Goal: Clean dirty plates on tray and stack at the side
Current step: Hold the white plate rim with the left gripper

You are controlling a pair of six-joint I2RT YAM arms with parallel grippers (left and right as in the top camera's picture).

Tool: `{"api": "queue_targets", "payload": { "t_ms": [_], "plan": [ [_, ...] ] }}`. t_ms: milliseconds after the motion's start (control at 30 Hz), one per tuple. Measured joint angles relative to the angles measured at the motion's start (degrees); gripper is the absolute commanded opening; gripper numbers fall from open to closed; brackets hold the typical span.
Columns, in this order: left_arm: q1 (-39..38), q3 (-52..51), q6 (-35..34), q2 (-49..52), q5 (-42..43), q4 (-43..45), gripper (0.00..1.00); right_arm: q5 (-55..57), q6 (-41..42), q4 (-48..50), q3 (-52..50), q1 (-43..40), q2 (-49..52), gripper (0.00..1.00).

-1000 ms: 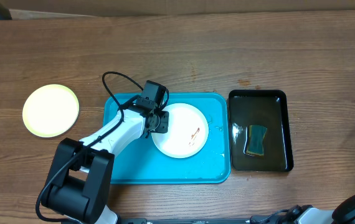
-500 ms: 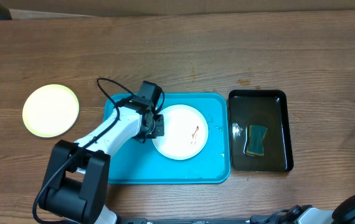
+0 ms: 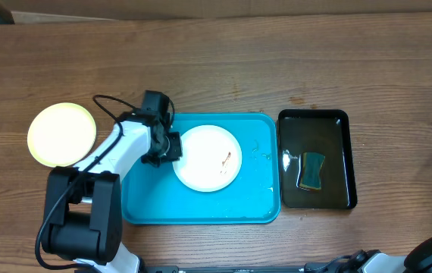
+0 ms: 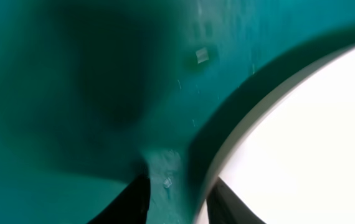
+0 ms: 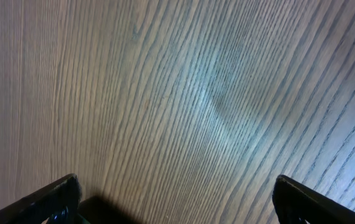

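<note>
One white plate (image 3: 207,158) with a small brown smear lies on the turquoise tray (image 3: 201,208), near its middle. My left gripper (image 3: 172,146) is at the plate's left rim. In the left wrist view the two dark fingers of that gripper (image 4: 180,202) straddle the rim of the plate (image 4: 314,143), one over the tray floor (image 4: 71,93) and one over the plate, partly open. A pale yellow plate (image 3: 61,134) rests on the wood left of the tray. My right gripper (image 5: 177,199) hangs wide open over bare wood, holding nothing.
A narrow black tray (image 3: 350,159) stands right of the turquoise one, holding shallow liquid and a green-and-yellow sponge (image 3: 311,171). The left arm's base (image 3: 79,227) sits at the front left. Small wet specks dot the tray floor near the plate.
My left gripper has moved left across the tray, and the white plate has slid left with it. The right gripper and the yellow plate have not moved.
</note>
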Motion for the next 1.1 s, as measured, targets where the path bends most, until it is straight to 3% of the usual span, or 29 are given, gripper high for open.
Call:
{"api": "queue_targets", "payload": {
  "t_ms": [400,567,633,833,867,933,1000,1100],
  "plan": [
    [-2.4,-0.33,2.4,0.2,-0.09,0.94,0.14,-0.02,0.0,2.99,0.0,0.0,0.0,1.0],
    [-2.4,-0.96,2.4,0.2,-0.24,1.68,0.12,-0.02,0.02,4.55,0.0,0.0,0.0,1.0],
    [-2.4,-1.03,2.4,0.2,-0.04,1.7,0.05,-0.02,0.02,4.55,0.0,0.0,0.0,1.0],
    [-2.4,-1.11,2.6,0.17,2.78,1.68,0.04,-1.68,0.37,3.65,0.02,0.0,0.0,1.0],
    [-2.4,-1.14,2.62,0.17,3.08,1.68,0.07,-2.91,0.44,1.66,0.07,0.0,0.0,1.0],
    [-2.4,-1.29,2.64,0.17,4.2,1.68,0.22,-6.49,0.98,-4.83,0.31,-0.04,0.0,1.0],
    [-2.4,-1.7,3.17,0.2,4.92,1.55,0.45,-10.16,1.53,-8.81,0.26,0.15,0.02,1.0],
    [-2.51,-1.75,3.28,0.07,5.95,1.57,0.47,-12.28,0.07,-11.37,0.28,2.47,0.02,1.0]
  ]
}}
